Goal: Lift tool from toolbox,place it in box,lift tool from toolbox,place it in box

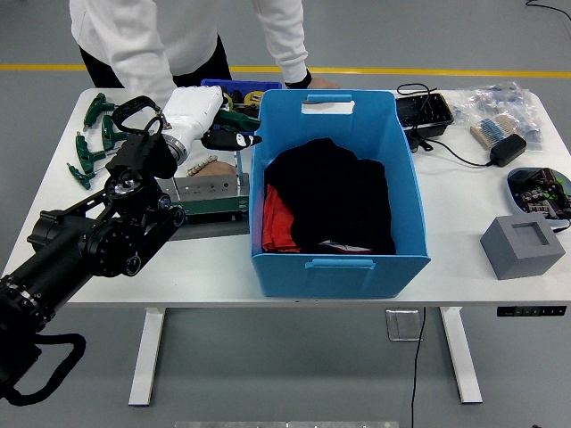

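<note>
Spanning the frame: a white worktop (464, 272). Standing at its far side, well behind the blue box (332, 192): a person in a white top, one hand (314, 83) resting on the worktop just behind the box's back wall. Sitting near the middle of the worktop: that blue box, open-topped, holding black cloth (332, 196) over a red piece (273, 223) along the box's left inner wall. Reaching in from the lower left toward the box: a black robot arm (85, 241), ending in the white left hand (194, 114). Lying flat to the left of the box: a green and grey toolbox (205, 198), almost touching the box's left wall. Hovering above the toolbox, just left of the box's upper left corner: the left hand, fingers curled around a dark green-handled tool (230, 138); the tool's handle end pointing at the box's left rim, not yet over the inside. Exact kind of tool: cannot tell. Sitting behind the hand, left of the box's back corner: a small blue bin (223, 87) with mixed items. Lying far left of the box: several green-handled tools (93, 134). Resting to the right of the box: a black tray (425, 112), a black adapter (505, 149) with its cable, a clear bag (496, 107) of parts, a grey block (523, 246), and a round dish (537, 189) of small parts at the worktop's right edge.
</note>
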Controlling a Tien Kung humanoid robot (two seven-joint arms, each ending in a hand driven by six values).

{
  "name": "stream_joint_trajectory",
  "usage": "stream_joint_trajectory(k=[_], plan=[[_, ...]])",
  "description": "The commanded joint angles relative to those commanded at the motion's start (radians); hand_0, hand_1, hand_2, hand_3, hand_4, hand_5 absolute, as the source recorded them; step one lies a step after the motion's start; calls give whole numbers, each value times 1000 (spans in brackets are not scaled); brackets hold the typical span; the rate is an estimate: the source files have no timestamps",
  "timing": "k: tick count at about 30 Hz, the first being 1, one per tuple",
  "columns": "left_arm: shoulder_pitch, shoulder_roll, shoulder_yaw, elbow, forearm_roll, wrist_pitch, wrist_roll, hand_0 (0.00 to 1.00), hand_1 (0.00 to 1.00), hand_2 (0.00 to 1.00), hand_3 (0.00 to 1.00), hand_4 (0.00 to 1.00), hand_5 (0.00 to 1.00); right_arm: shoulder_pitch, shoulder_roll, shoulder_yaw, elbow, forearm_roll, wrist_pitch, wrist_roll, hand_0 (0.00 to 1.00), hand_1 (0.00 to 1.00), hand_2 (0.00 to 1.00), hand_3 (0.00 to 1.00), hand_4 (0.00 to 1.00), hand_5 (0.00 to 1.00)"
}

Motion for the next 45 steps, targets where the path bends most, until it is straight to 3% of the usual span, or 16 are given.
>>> stream_joint_trajectory(k=[14, 15, 21, 22, 27, 28, 33, 34, 45], plan=[[-14, 7, 23, 10, -21, 69, -26, 145, 2, 12, 36, 967, 638, 8, -2, -9, 0, 17, 0, 4, 672, 660, 726, 573, 777, 721], [-18, 9, 27, 7, -25, 72, -30, 138, 2, 8, 31, 848, 650, 8, -2, -9, 0, 17, 0, 4, 672, 659, 726, 574, 777, 721], [-50, 31, 76, -11, -49, 95, -60, 138, 2, 8, 31, 848, 650, 8, -3, -10, 0, 15, 1, 4, 672, 659, 726, 574, 777, 721], [-55, 36, 86, -16, -50, 94, -61, 137, 2, 5, 29, 718, 587, 8, -3, -10, 0, 16, 1, 4, 672, 660, 726, 574, 777, 721], [-85, 62, 134, -45, -50, 78, -64, 137, 2, 5, 29, 718, 587, 8, -4, -14, 0, 23, 0, 6, 672, 660, 726, 574, 777, 721], [-91, 68, 144, -52, -51, 73, -65, 136, 2, 4, 30, 709, 530, 7, -4, -14, 0, 24, 0, 6, 672, 660, 726, 574, 778, 720], [-116, 92, 184, -91, -53, 48, -68, 136, 2, 4, 30, 709, 530, 7, -4, -15, 0, 26, 1, 7, 672, 660, 726, 574, 778, 720], [-120, 96, 189, -98, -53, 43, -68, 138, 2, 6, 35, 692, 473, 7, -4, -15, 0, 25, 1, 7, 672, 659, 726, 574, 777, 720], [-181, 149, 235, -183, -54, -17, -77, 141, 2, 13, 39, 698, 456, 6, -5, -16, -1, 28, 1, 7, 672, 659, 726, 574, 777, 720]])
